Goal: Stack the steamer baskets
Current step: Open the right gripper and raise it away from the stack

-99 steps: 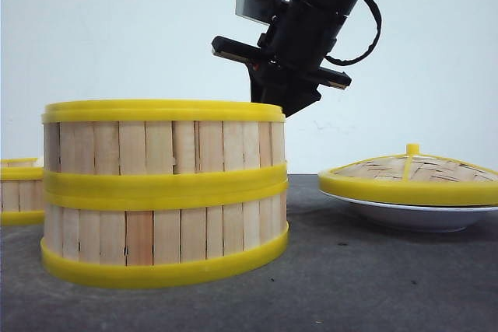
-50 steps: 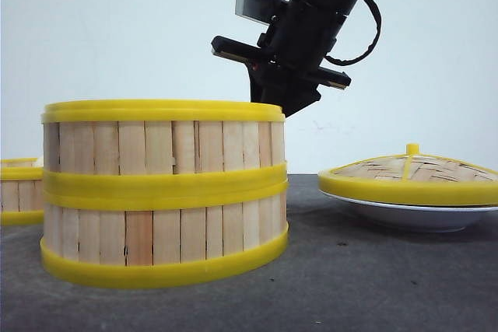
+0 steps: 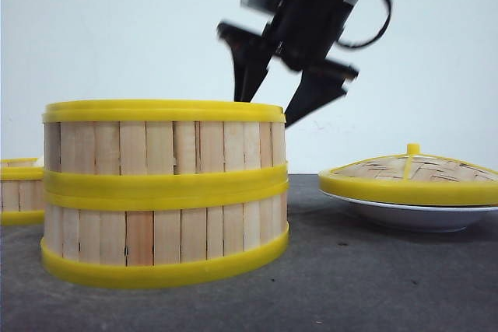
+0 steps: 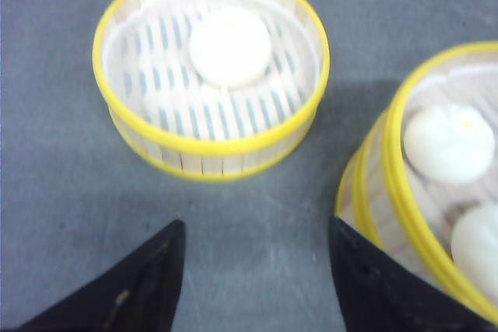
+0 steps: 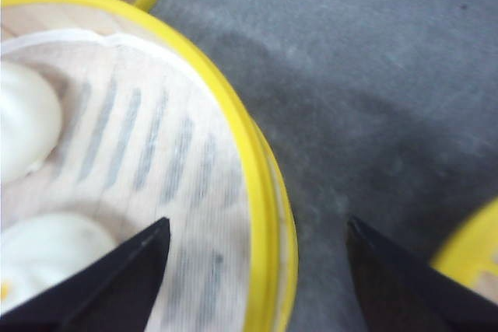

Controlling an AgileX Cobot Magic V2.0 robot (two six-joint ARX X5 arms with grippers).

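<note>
Right gripper (image 3: 268, 106) spread, apparently empty | above stacked baskets' (image 3: 163, 192) rim

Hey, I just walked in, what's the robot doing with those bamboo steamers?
It is stacking steamer baskets. Two are already stacked on the dark table, with white buns in the top one. The right gripper hangs open just above that stack's far rim, holding nothing. The third basket, with one bun inside, sits alone nearby, and the open left gripper hovers near it. A domed lid rests on a white plate.
</note>
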